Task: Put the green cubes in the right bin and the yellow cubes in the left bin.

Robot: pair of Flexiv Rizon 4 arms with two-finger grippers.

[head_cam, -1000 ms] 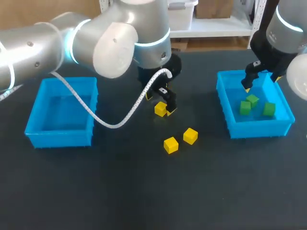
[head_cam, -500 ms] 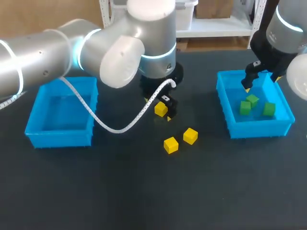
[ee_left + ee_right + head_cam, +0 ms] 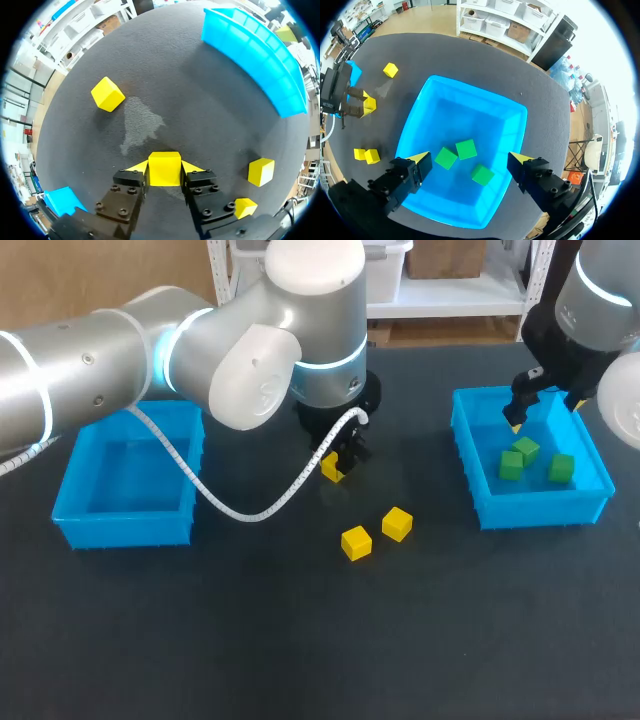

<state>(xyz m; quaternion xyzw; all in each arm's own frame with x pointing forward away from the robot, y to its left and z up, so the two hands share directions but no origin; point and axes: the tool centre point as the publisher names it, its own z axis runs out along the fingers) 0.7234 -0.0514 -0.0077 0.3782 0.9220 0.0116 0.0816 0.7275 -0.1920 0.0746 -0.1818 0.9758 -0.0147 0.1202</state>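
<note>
- The left gripper [image 3: 164, 171] pinches one yellow cube [image 3: 164, 167] from two sides, well apart from the right bin [image 3: 468, 455].
- The right gripper [image 3: 470, 158] hangs spread wide above the right bin, where three green cubes [image 3: 466, 149] lie.

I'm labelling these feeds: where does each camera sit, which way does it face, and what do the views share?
Head view: above and behind, looking down on the table; both arms show.
Left wrist view: on that wrist, looking along the left hand, shut on a yellow cube.
Right wrist view: on that wrist, looking past the open right hand into the right bin holding green cubes.
Shared: all show that cube.
</note>
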